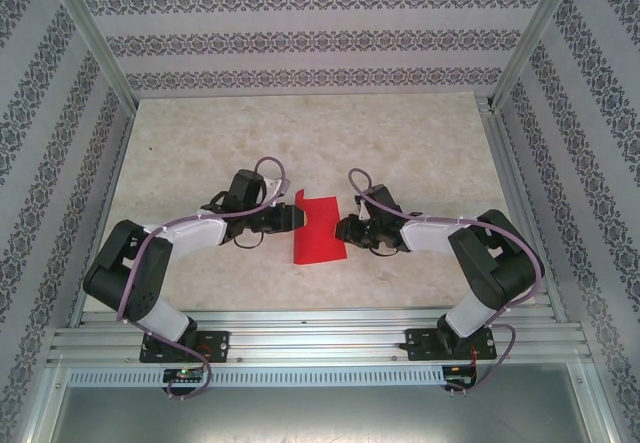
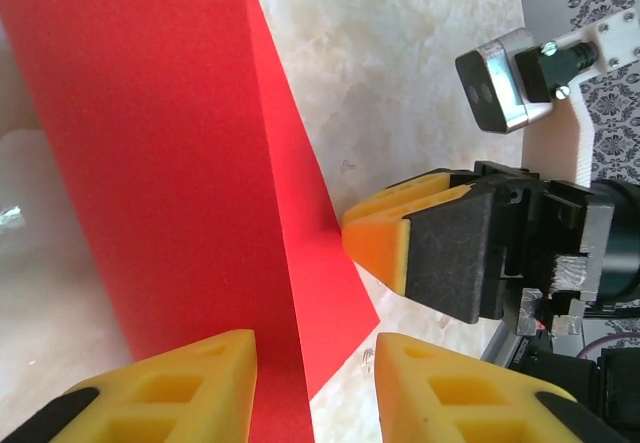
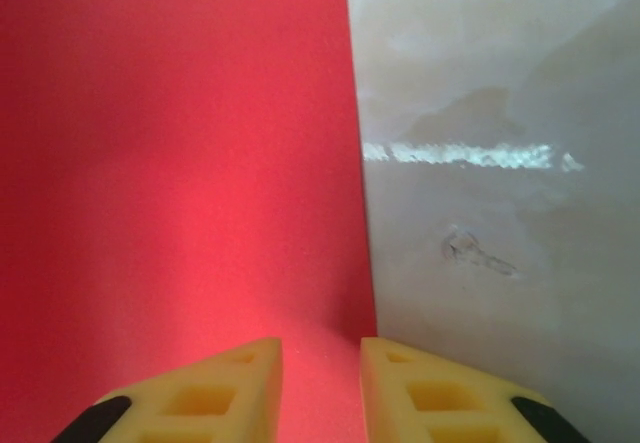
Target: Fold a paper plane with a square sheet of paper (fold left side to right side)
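Though overhead hides it, wrist views show left gripper (image 2: 315, 363) and right gripper (image 3: 320, 358) narrowly parted, seemingly straddling red paper (image 1: 320, 233).

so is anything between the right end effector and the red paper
nothing visible. the right end effector sits at the right edge of the red paper, whose left side is lifted off the table. the left end effector is at the opposite edge

Both arms bend inward, elbows out. The left hand (image 1: 291, 218) and right hand (image 1: 347, 230) face each other, near together, each with jaws slightly parted.
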Controlling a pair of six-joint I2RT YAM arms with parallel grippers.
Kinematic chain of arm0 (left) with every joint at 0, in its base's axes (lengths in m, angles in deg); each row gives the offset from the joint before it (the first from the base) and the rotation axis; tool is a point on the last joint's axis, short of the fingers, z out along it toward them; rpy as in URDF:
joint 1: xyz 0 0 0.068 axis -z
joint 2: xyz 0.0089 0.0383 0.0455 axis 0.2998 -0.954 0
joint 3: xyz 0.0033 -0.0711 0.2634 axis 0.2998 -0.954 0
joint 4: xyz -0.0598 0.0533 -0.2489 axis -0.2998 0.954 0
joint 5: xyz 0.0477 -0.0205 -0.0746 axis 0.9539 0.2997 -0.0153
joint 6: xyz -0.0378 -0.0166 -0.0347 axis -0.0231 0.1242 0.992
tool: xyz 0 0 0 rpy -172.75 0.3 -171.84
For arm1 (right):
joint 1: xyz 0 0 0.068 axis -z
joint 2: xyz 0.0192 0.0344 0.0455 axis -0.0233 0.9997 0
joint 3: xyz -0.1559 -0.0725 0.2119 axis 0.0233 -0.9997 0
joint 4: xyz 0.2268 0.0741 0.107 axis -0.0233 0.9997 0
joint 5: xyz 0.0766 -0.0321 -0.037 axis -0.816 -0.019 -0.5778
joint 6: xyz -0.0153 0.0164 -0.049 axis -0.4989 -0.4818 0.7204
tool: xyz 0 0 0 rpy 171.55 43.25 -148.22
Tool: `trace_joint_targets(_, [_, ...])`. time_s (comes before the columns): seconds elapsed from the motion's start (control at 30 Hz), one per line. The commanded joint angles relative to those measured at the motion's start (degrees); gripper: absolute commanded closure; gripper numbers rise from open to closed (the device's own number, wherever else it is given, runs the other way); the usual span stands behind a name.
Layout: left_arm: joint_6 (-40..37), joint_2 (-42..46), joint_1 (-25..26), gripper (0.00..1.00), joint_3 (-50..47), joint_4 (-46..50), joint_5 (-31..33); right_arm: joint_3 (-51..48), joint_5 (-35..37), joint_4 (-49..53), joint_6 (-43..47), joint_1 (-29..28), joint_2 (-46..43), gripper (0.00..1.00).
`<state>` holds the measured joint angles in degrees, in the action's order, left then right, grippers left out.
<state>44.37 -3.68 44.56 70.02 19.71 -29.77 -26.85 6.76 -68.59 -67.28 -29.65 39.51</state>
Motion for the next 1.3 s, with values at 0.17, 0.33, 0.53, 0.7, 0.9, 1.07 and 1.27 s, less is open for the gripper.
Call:
trace_joint_targets(0.17, [1.34, -2.06, 1.47, 0.74, 2.24, -5.19, -1.79, -0.51, -6.51, -16.26, -7.29, 1.28, -3.88, 0.56])
trace_joint_targets(0.33, [1.22, -2.81, 1.8, 0.8, 2.75, -5.28, -1.83, 1.34, -10.39, -27.06, -13.61, 0.79, 1.95, 0.53])
trace_joint_targets(0.53, [1.38, -3.2, 1.88, 0.82, 2.7, -5.45, -1.87, 2.99, -11.9, -35.38, -18.34, 0.01, 8.28, 0.56])
trace_joint_targets(0.7, [1.08, -3.51, 1.92, 0.83, 2.94, -5.19, -1.79, 2.92, -12.12, -38.04, -19.48, -0.3, 9.8, 0.57])
trace_joint_targets(0.9, [1.03, -4.03, 1.96, 0.84, 3.2, -5.19, -1.7, 2.84, -12.45, -38.97, -19.88, -0.37, 10.21, 0.58])
trace_joint_targets(1.07, [1.2, -4.4, 2.07, 0.84, 3.38, -5.35, -1.62, 2.89, -12.21, -38.14, -19.43, -0.5, 10.43, 0.61])
trace_joint_targets(1.27, [1.17, -4.29, 2.15, 0.84, 3.64, -5.19, -1.7, 4.46, -11.28, -32.65, -16.59, -1.31, 10.4, 0.67])
